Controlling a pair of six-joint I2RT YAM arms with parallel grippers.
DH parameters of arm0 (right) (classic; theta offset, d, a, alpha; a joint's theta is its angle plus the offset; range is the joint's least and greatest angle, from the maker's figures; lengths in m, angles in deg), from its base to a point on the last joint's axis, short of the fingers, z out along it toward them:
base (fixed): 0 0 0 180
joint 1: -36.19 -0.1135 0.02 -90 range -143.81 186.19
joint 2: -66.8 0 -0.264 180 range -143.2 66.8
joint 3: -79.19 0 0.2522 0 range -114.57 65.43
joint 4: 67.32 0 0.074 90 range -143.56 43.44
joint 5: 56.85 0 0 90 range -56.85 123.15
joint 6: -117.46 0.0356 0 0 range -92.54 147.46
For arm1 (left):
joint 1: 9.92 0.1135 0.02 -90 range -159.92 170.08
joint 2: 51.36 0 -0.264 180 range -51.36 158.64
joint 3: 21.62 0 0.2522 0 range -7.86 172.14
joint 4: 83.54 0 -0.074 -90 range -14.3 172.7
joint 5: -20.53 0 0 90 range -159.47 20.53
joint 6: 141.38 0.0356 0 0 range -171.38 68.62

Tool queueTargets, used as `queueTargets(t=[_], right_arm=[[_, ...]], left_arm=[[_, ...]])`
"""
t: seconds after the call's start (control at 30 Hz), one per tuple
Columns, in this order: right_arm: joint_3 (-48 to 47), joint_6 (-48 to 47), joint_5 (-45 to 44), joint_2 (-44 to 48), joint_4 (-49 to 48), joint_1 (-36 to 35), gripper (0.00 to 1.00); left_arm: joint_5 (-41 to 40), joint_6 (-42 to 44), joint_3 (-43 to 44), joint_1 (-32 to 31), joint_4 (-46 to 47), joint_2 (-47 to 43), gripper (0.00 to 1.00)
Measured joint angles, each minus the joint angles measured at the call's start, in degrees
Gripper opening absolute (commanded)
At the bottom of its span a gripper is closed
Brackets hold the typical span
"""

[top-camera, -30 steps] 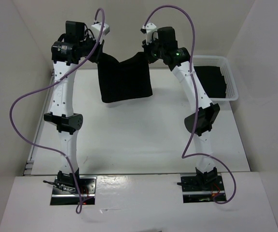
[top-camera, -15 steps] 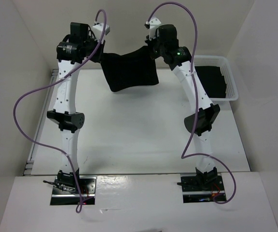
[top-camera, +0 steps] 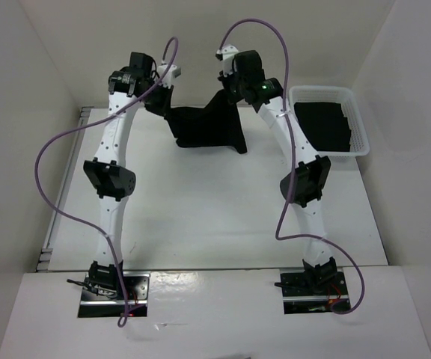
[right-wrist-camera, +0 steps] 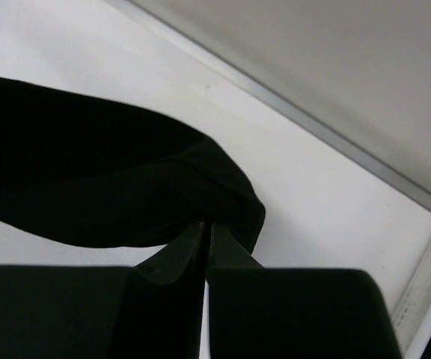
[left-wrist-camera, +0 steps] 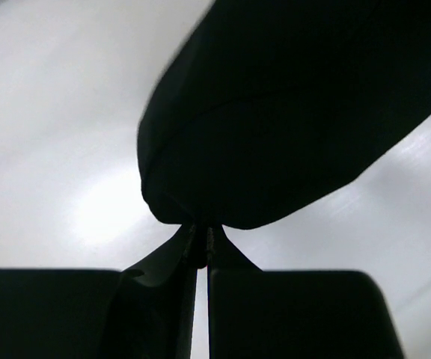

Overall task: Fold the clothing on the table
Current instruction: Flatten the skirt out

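Nearest us the desk (top-camera: 200,209) lies bare from the near edge to past its middle; what matters sits toward the far edge. There the clothing (top-camera: 209,129) hangs between both arms, about midway between the left and right edges. The left fingers (top-camera: 163,103) are clamped on one upper corner and the right fingers (top-camera: 227,91) on the other. In both wrist views each pair is pressed together with only fabric between.

Neither arm is nearer, since each has its own corner. The cloth falls from the fingers down and toward the near edge. Its held top edge runs left to right, roughly along the far edge, and the right corner is higher than the left, so that line slopes. We cannot tell whether the lower hem touches the desk or hangs just above it. We judge the next move turns on that hem landing first, with the held edge then laid down evenly.

The clothing is plain matte black and soft, sagging between the grips, with no print visible. At the far right corner stands a white basket (top-camera: 363,138) with dark things inside, well apart from the hanging cloth.
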Motion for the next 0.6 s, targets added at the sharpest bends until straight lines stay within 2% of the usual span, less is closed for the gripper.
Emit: queueTargets(t=[0.2, 0.43, 0.6], right_arm=[[7.0, -0.6, 1.1, 1.7, 0.8, -2.3, 0.0], [23.4, -2.9, 3.0, 13.7, 1.4, -5.8, 0.0], [34.3, -4.4, 4.7, 25.0, 1.0, -6.9, 0.0]], left_arm=[[2.1, 0.0, -6.0, -0.1, -2.1, -1.5, 0.02], [2.8, 0.5, -23.9, -1.7, -2.5, -16.6, 0.02], [3.8, 0.8, -41.4, -3.0, -0.3, -29.6, 0.02]])
